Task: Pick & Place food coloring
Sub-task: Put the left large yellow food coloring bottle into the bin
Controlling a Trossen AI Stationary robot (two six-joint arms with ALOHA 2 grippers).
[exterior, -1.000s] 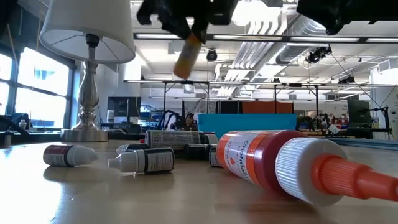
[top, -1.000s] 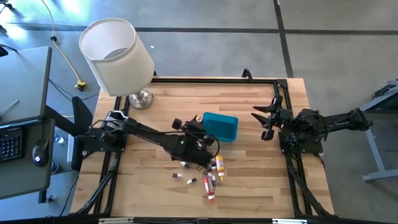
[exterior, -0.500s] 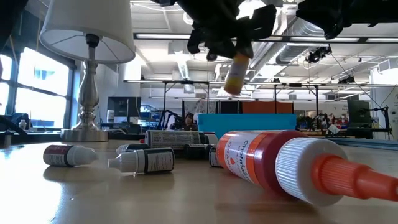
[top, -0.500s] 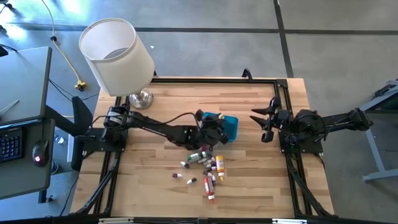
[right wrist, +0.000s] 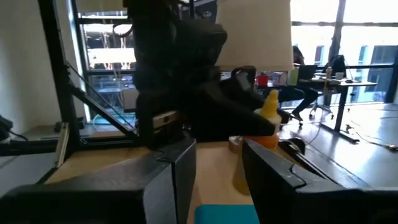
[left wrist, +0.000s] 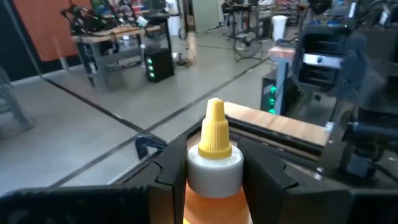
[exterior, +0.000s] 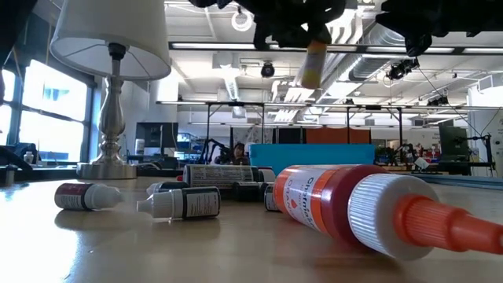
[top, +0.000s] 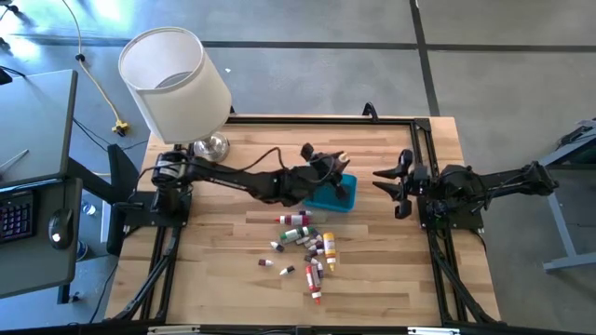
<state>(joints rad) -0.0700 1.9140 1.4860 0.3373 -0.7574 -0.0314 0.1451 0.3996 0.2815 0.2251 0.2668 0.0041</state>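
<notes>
My left gripper (top: 331, 168) is shut on a small orange food coloring bottle (left wrist: 214, 163) with a white collar and a yellow tip. It holds the bottle in the air over the teal bin (top: 339, 194), and the bottle also shows high in the low view (exterior: 312, 64). Several more food coloring bottles (top: 307, 247) lie on their sides on the wooden table, among them a red one with an orange tip (exterior: 346, 206). My right gripper (top: 395, 181) waits open at the table's right side, touching nothing. My left gripper pinches the orange bottle's body just below the white collar (left wrist: 214, 186) between its two fingers (left wrist: 171, 180). The fingers reach in about level from the table's left. The bottle stands upright across them with its yellow tip (left wrist: 215, 127) pointing up, lifted clear above the bin.
A lamp with a white shade (top: 177, 82) and a silver base (top: 212, 147) stands at the far left corner. A black frame (top: 279, 119) runs along the table's edges. Bare wood (top: 223, 270) lies near the front left.
My left gripper has carried the orange bottle up from over the pile of bottles toward the far right, to a place above the teal bin. It has turned from slanting down to pointing about level toward the right. The bottles on the table have stayed put.
</notes>
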